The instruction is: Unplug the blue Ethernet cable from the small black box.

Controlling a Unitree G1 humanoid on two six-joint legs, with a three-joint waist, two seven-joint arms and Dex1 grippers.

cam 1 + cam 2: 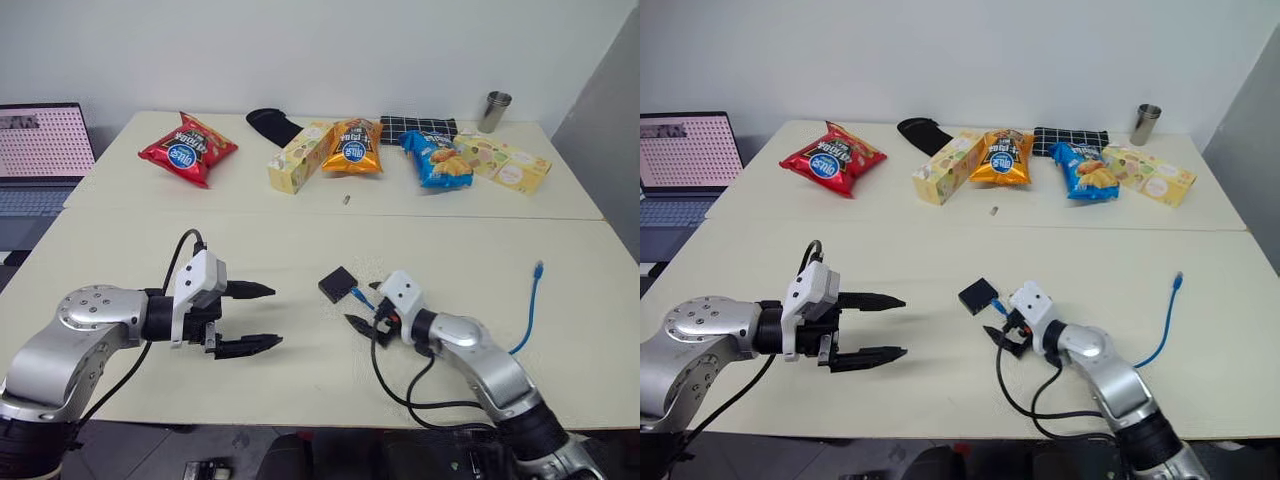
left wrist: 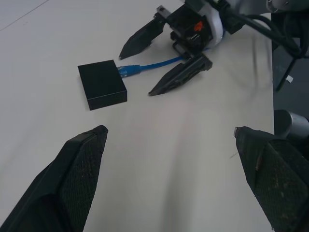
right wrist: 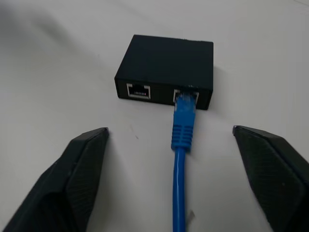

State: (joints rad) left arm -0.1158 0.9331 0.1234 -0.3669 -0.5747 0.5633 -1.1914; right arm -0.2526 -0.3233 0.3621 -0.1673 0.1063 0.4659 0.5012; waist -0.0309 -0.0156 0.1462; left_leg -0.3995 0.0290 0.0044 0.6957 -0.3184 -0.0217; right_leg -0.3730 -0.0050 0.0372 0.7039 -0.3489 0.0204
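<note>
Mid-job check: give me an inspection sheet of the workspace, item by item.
Surface: pale table, two tops butted together.
Job's things: blue Ethernet cable plugged into small black box; second port empty; far plug lies free.
Clutter: snack bags, cartons, black cloth, checked pouch, metal cup along the far edge.
Grippers: left pincer open, off the box; right pincer open, straddling the plug.
Cables: black arm leads.
Surroundings: laptop at left, white wall.

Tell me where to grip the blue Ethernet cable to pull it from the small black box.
Grip the moulded plug boot of the blue Ethernet cable, just behind the small black box. Come straight along the cable; the open right end effector already straddles it. The boot looks stiffer than the cord.
</note>
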